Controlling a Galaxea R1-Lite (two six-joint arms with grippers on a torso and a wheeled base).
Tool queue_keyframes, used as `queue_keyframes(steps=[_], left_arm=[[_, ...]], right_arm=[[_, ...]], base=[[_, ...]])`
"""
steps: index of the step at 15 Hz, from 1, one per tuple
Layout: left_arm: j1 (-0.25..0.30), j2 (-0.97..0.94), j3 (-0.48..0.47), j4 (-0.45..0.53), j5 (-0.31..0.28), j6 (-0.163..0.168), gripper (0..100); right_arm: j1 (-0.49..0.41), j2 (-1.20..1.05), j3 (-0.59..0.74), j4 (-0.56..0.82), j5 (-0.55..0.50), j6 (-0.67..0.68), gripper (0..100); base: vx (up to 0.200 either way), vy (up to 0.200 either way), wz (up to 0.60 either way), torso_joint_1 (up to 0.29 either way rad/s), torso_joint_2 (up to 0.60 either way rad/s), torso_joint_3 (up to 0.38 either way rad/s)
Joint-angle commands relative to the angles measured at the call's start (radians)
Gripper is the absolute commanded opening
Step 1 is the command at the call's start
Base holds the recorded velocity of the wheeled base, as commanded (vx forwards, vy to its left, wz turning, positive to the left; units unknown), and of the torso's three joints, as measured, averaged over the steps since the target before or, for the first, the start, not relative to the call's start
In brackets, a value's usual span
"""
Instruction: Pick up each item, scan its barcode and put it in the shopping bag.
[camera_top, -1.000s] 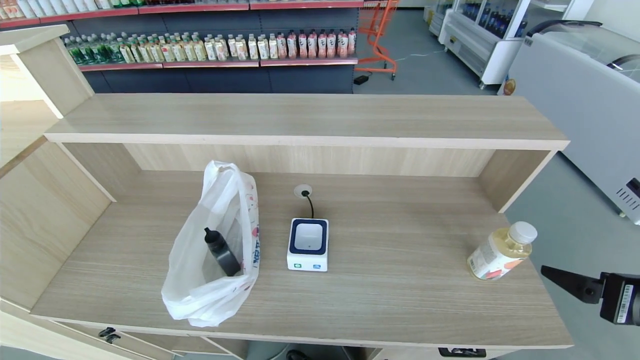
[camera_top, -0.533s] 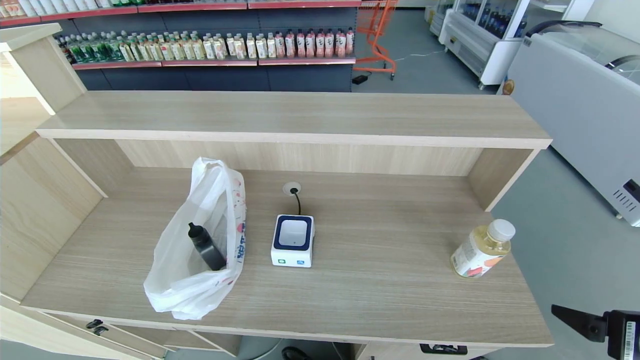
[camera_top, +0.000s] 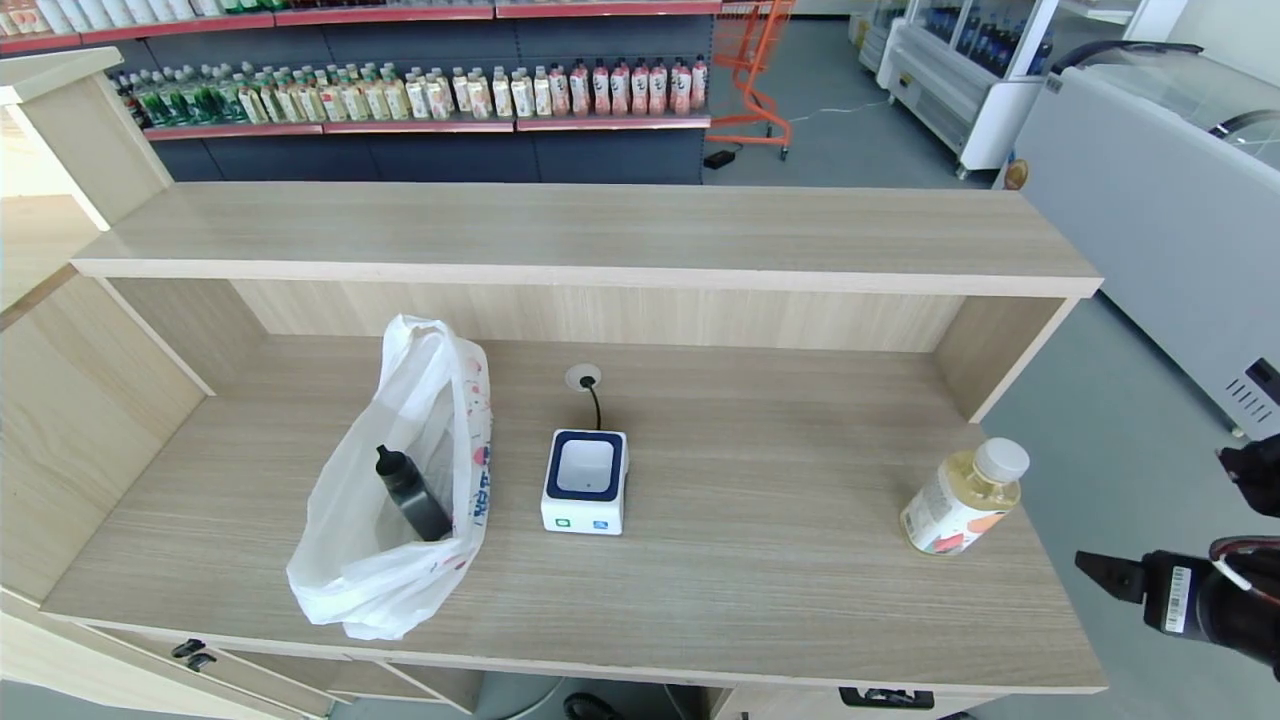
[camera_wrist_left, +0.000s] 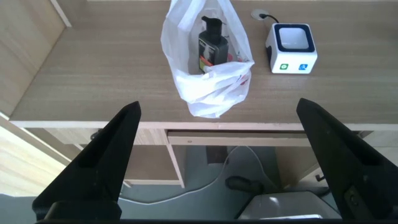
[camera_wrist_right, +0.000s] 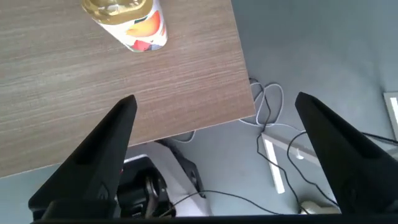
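At the head view's lower right, the right gripper (camera_wrist_right: 216, 104), jaws spread wide, now sits lower, nearer the juice bottle (camera_top: 962, 497); the left gripper (camera_wrist_left: 217, 111) is equally wide.

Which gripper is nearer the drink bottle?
Right. The right gripper hangs off the counter's near corner by the drink bottle; the left gripper is off the front edge near the shopping bag.

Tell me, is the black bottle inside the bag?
Inside: the black bottle stands within the open white shopping bag, whose walls rise around it.
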Motion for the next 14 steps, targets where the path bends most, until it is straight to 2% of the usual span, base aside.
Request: queue_keyframes(steps=[1,3,4,6,10,14], left_arm=[[0.0,0.0,0.0,0.0,0.0,0.0,100],[0.0,0.0,0.002,0.0,0.0,0.0,100],[0.0,0.0,0.0,0.0,0.0,0.0,100],[0.0,0.0,0.0,0.0,0.0,0.0,100],[0.0,0.0,0.0,0.0,0.0,0.0,100],[0.0,0.0,0.002,0.0,0.0,0.0,100]], right_arm=[[0.0,0.254,0.015,-0.2,0.029,0.011,100],[0.018,0.312,0.019,-0.26,0.042,0.011,100],[0.029,0.387,0.023,-0.369,0.044,0.011,100],[0.04,0.463,0.028,-0.468,0.044,0.005,100],[0.098,0.565,0.012,-0.588,0.062,0.002,100],[0.126,0.627,-0.037,-0.633,0.056,-0.035,100]], base=[[0.0,0.0,0.0,0.0,0.0,0.0],[0.0,0.0,0.0,0.0,0.0,0.0],[0.0,0.0,0.0,0.0,0.0,0.0],[0.0,0.0,0.0,0.0,0.0,0.0],[0.0,0.0,0.0,0.0,0.0,0.0],[0.0,0.0,0.0,0.0,0.0,0.0]])
